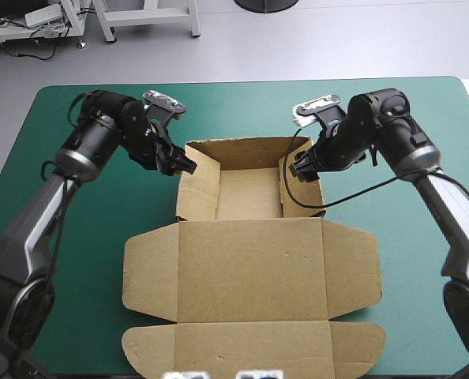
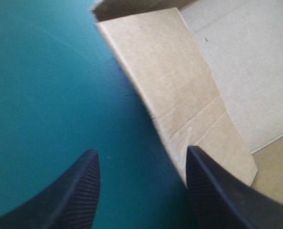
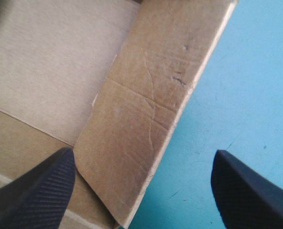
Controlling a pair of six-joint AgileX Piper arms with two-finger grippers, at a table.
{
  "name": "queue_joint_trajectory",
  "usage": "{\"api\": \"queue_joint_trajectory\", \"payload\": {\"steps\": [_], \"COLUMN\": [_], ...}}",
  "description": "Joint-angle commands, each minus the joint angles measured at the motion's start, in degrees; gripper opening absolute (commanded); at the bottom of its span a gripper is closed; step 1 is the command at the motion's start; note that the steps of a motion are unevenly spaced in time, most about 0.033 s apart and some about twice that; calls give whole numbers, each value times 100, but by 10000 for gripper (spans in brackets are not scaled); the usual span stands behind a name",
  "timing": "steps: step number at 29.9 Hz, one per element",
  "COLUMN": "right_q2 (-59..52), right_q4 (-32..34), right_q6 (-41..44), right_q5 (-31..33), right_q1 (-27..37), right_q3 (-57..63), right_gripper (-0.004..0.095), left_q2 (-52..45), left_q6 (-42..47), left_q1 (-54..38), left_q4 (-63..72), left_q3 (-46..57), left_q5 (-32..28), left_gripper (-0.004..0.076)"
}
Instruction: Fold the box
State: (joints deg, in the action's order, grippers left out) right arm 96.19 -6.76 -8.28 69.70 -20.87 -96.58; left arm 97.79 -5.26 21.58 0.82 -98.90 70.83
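Note:
The brown box (image 1: 250, 268) lies mid-table. Its far part is a tray with raised walls, and its lid with side flaps lies flat toward the near edge. My left gripper (image 1: 183, 166) is open at the tray's left wall, near the far corner. In the left wrist view the left gripper (image 2: 141, 151) straddles that wall (image 2: 179, 86), one finger over the board, the other over the cover. My right gripper (image 1: 296, 166) is open at the right wall. In the right wrist view the right gripper (image 3: 144, 153) has that inward-leaning wall (image 3: 151, 95) between its fingers.
Bare teal-green cover (image 1: 76, 237) stretches on the left of the box, and more (image 1: 424, 260) lies on its right. The lid's front flap (image 1: 250, 347) reaches almost to the table's near edge.

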Motion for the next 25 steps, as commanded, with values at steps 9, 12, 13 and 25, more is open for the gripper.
{"api": "queue_joint_trajectory", "payload": {"steps": [9,12,13,25], "right_q2": [-1251,-1262,-1236,-528], "right_q4": [-100,-100,-113,-274], "right_q6": [-520,-520,-520,-239], "right_q5": [-164,-164,-176,-293], "right_q1": [25,25,25,25], "right_q3": [-133,-133,-128,-119], "right_gripper": [732,732,732,732], "left_q2": [-2206,-2602,-2720,-4487], "left_q6": [-131,-325,-374,-217], "left_q1": [-473,-873,-976,-1288], "left_q4": [-647,-661,-661,-559], "left_q3": [-97,255,418,2977], "left_q5": [-79,187,213,-862], "left_gripper": [395,395,395,394]}}
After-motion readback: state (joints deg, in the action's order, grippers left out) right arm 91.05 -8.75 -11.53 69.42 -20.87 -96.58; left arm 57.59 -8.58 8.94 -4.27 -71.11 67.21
